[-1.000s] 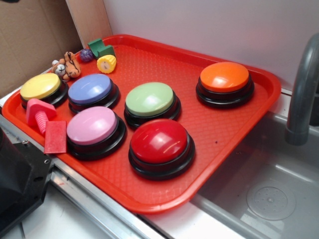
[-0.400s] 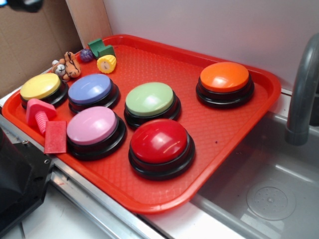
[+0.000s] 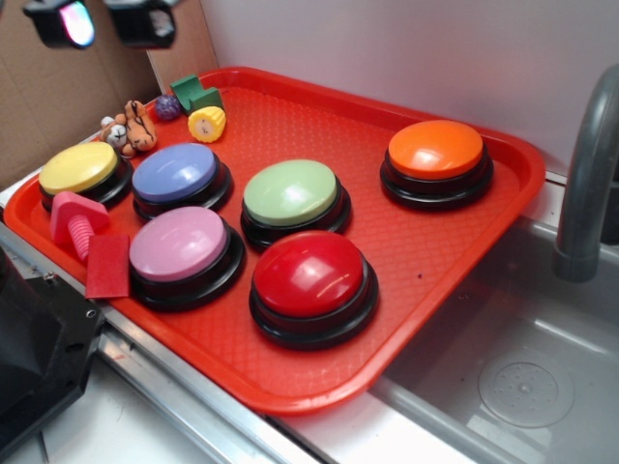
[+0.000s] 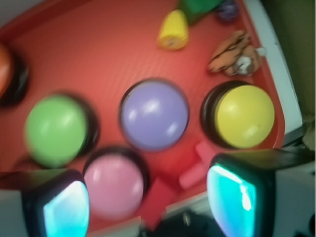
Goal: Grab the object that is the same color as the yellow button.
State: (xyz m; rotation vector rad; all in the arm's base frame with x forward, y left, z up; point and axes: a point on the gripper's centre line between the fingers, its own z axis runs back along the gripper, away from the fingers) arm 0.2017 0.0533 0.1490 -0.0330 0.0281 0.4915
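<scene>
Exterior view is showing one red tray (image 3: 455,253) carrying six dome buttons on black bases: one yellow button (image 3: 79,167) at the left edge, one purple (image 3: 175,172), one pink (image 3: 179,243), one pale green (image 3: 290,191), one red (image 3: 309,274) and one orange (image 3: 435,148). Smaller items are sitting around them: one pink bolt (image 3: 75,217) and one red block (image 3: 107,265) at the near-left corner, one green block (image 3: 196,94), one tiger figurine (image 3: 131,128), and one yellow ridged cylinder (image 3: 207,124) lying near the far-left corner, just beside the green block. One gripper (image 3: 102,21) is hanging above the tray's far-left corner, fingers spread apart, grasping nothing, clear of the cylinder.
</scene>
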